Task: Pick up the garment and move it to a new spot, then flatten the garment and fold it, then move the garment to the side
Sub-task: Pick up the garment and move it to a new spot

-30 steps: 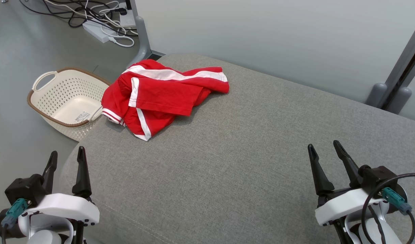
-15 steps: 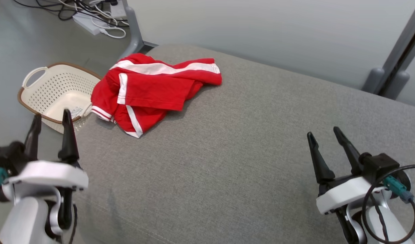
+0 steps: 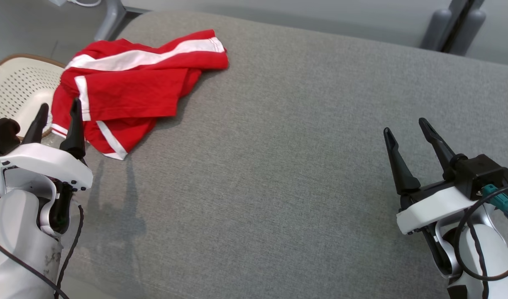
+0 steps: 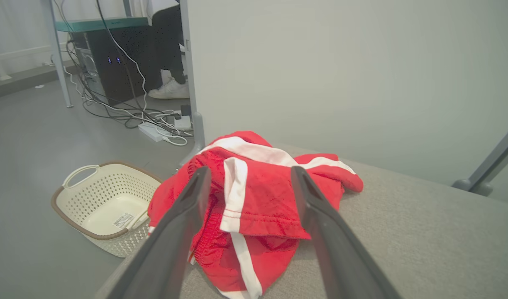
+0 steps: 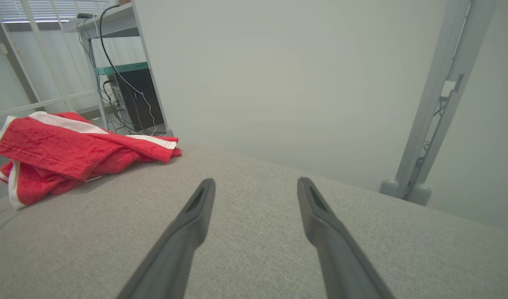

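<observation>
A red garment point(image 3: 129, 89) with white stripes lies crumpled at the far left corner of the grey cushioned surface point(image 3: 287, 166). My left gripper point(image 3: 59, 108) is open just short of the garment's near edge, nothing between its fingers. In the left wrist view the garment point(image 4: 258, 207) shows between and beyond the two open fingers. My right gripper point(image 3: 405, 126) is open over bare cushion at the right, far from the cloth. The right wrist view shows the garment point(image 5: 71, 151) off to the left.
A cream perforated basket point(image 3: 13, 89) with a brown rim stands on the floor left of the cushion, beside the garment. A pale wall and grey metal posts point(image 3: 453, 20) run behind the cushion. Cables, a power strip and a person's shoe point(image 4: 169, 89) show farther back.
The head camera has tilted down and forward. My left gripper has advanced toward the garment's near edge. The right gripper has lowered slightly. The garment has not moved.
</observation>
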Robot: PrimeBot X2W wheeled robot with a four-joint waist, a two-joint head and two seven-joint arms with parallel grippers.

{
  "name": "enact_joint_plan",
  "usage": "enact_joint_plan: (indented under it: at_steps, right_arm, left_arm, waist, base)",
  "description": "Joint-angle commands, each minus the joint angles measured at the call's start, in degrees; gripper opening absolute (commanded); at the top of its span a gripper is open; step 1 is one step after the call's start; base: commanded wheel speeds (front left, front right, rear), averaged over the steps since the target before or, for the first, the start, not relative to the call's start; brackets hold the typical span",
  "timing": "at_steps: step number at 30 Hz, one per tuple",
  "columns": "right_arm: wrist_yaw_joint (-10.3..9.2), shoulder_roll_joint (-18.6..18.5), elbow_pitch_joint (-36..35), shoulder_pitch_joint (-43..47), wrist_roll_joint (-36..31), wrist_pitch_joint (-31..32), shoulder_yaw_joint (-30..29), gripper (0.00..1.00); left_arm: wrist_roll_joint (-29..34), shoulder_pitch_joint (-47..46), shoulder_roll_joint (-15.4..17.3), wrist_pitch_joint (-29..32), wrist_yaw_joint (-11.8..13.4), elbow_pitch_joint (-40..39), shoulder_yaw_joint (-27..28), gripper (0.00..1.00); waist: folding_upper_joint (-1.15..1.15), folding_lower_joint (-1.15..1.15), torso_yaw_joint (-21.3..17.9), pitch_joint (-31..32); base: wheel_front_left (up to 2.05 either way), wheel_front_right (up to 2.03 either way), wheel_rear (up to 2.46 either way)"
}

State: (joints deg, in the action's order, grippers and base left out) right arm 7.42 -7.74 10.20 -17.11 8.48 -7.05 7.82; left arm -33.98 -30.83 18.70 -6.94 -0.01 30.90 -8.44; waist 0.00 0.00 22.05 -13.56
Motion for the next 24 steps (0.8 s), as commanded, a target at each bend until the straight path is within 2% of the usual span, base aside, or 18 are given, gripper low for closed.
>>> enact_joint_plan:
  at_steps: [1,3,7,14,15,21,24]
  right_arm:
    - [0.13,-0.7,-0.6,-0.8,-0.5,0.2,0.1,1.0]
    - [0.13,-0.9,-1.1,-1.3,-0.6,0.5,0.1,1.0]
    - [0.13,-1.1,-1.7,-2.0,-0.8,1.2,0.5,1.0]
    - [0.13,-1.3,-2.2,-2.6,-0.8,1.7,0.8,1.0]
    - [0.13,-1.3,-2.3,-2.6,-0.8,1.8,0.6,1.0]
    - [0.13,-1.0,-1.2,-1.9,-0.5,1.4,0.3,1.0]
    - [0.13,-0.7,-0.7,-1.5,-0.2,0.8,0.0,1.0]
  left_arm:
    - [-0.7,-2.1,0.0,0.9,-1.6,3.6,-0.3,1.0]
    - [-1.3,-4.2,-0.2,1.9,-3.4,8.4,-1.0,1.0]
    - [-2.5,-7.9,-0.2,2.6,-5.4,16.5,-1.4,1.0]
    - [-3.8,-12.3,-0.2,1.5,-7.0,23.9,-2.7,1.0]
    - [-4.3,-13.2,-0.3,1.1,-7.4,25.4,-3.3,0.0]
    - [-5.5,-14.4,0.3,-0.7,-7.5,26.2,-6.7,0.0]
    - [-5.5,-14.6,2.3,-3.3,-7.4,25.8,-7.9,0.0]
  waist:
    - [0.0,0.0,-1.7,-2.4]
    - [0.0,0.0,-2.0,-3.4]
    - [0.0,0.0,-2.4,-5.1]
    - [0.0,0.0,-2.6,-6.6]
    - [0.0,0.0,-2.5,-6.7]
    - [0.0,0.0,-2.1,-5.8]
    - [0.0,0.0,-2.2,-4.6]
  base:
    - [0.0,0.0,0.0]
    - [0.0,0.0,0.0]
    - [0.0,0.0,0.0]
    - [0.0,0.0,0.0]
    - [0.0,0.0,0.0]
    - [0.0,0.0,0.0]
    - [0.0,0.0,0.0]
